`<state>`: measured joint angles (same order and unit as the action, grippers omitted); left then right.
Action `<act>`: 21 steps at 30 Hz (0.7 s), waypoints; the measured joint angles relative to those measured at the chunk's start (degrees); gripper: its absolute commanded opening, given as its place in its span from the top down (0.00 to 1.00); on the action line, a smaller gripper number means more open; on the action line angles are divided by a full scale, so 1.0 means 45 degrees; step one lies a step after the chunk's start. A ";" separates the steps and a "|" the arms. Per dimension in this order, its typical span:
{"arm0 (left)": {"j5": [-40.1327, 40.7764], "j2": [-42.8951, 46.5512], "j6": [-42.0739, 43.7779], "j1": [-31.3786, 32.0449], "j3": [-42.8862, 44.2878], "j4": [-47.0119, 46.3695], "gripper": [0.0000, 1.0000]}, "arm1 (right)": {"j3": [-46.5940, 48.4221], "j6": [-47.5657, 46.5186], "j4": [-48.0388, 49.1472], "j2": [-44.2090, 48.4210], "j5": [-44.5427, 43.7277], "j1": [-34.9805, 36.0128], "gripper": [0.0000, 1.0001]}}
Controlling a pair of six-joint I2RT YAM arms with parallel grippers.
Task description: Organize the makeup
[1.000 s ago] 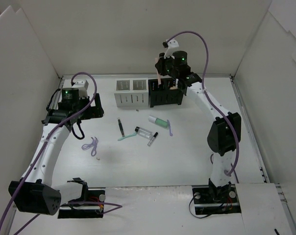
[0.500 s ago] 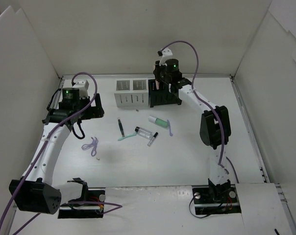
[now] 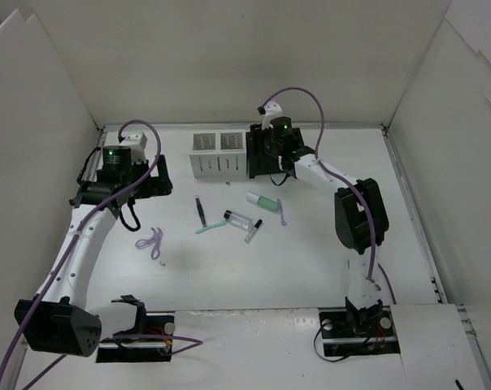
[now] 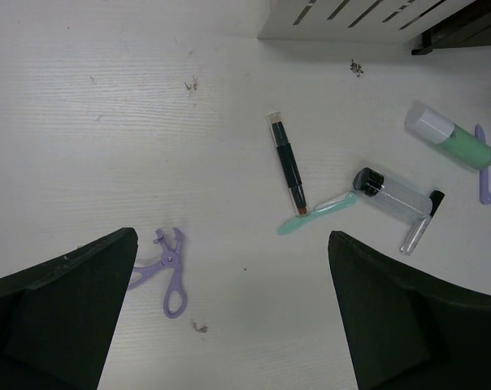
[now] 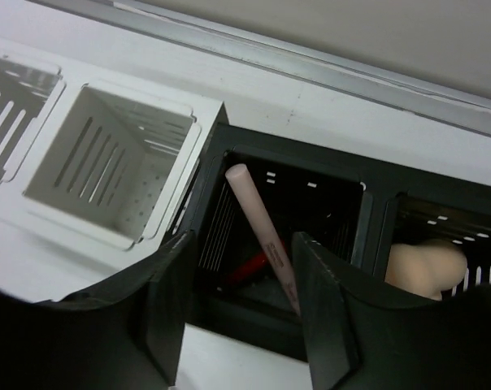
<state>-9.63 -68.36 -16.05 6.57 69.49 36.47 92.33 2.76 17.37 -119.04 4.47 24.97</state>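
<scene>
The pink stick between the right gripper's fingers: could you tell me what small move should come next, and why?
Probably lift the right gripper straight up. Its jaws stand wider than the pink stick, which leans inside a black box compartment, so it looks released.

pink stick (image 5: 260,231) is leaning in a black box (image 5: 335,166) slot over a red stick (image 5: 247,270), peach sponge (image 5: 424,264) sitting next door; mint-green tube (image 4: 453,140), clear vial (image 4: 396,195), black stick (image 4: 288,165), mint stick (image 4: 317,217), purple stick (image 4: 484,166) lying on the table (image 4: 148,122)
</scene>
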 measured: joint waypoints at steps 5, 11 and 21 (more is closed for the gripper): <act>0.0005 0.0078 0.0000 0.0000 0.0000 0.0005 0.01 | -0.1137 -0.0044 -0.0369 0.1661 -0.0529 0.0306 0.50; 0.0000 0.0243 0.0000 0.0000 0.0000 0.0010 0.01 | -0.2875 0.1020 -0.1292 0.5265 -0.1987 0.0801 0.52; -0.0005 0.0631 0.0000 0.0000 0.0000 0.0015 0.01 | -0.5722 0.5833 -0.4896 0.7757 -0.4605 0.1948 0.52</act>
<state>-9.65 -65.52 -16.05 6.57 69.49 36.53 66.59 29.02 -4.67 -84.14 -16.25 33.74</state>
